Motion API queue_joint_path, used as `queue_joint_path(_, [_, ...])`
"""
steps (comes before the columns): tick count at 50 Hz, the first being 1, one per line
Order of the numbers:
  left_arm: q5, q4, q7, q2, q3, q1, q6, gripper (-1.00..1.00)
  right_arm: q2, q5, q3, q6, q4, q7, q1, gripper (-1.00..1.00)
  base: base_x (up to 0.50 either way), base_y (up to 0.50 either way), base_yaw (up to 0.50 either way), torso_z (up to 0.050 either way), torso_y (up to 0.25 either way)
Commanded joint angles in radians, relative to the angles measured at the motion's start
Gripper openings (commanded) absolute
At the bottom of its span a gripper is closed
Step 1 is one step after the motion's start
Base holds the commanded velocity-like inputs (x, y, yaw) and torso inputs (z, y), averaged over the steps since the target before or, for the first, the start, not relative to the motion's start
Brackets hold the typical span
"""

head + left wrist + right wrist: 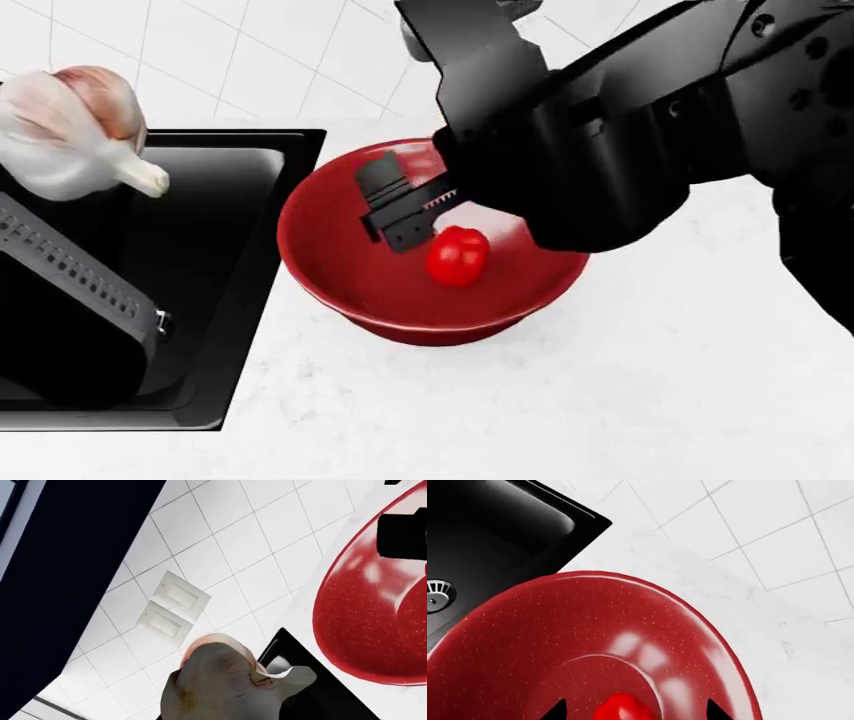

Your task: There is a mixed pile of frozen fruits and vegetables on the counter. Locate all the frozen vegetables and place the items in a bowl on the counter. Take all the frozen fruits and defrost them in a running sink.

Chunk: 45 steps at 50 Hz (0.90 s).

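Holding the garlic clamped in the left gripper, raised over the sink, not the bowl. Right gripper hangs open above the pepper lying in the bowl. Risk: a slip drops the garlic in the basin; both arms may clash over the bowl.

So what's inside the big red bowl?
A small red bell pepper lies inside the bowl. The right gripper and arm hang over it, hiding the far side, so anything there can't be seen.
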Motion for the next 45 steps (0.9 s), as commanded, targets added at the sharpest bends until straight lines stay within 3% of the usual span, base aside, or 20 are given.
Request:
queue_joint_path(1, [0.019,-0.020,0.016,0.034,-0.018,-0.006,0.022,-1.00,0.066,0.148,0.012,-0.006,-0.073,0.140,0.154,1.00,0.00,0.00,0.00,0.000,0.000])
queue_joint_path(9, [0.004,-0.098,0.008,0.142,0.002,-0.083,0.015,-1.00,0.145,0.358,-0.031,-0.018,-0.143,0.283,0.339,1.00,0.00,0.00,0.00,0.000,0.000])
queue_joint_path(20, [0.016,-0.248,0.020,0.280,0.047,-0.144,-0.014,-1.00,0.287,0.513,-0.166,-0.057,-0.228,0.321,0.549,1.00,0.00,0.00,0.00,0.000,0.000])
queue_joint_path(29, [0.098,-0.340,0.062,0.348,0.012,-0.073,0.049,-1.00,0.431,0.508,-0.194,-0.025,-0.290,0.327,0.555,1.00,0.00,0.00,0.00,0.000,0.000])
queue_joint_path(45, [0.054,-0.482,-0.051,0.378,0.087,0.039,0.216,-1.00,0.595,0.505,-0.218,-0.013,-0.371,0.327,0.555,1.00,0.00,0.00,0.00,0.000,0.000])
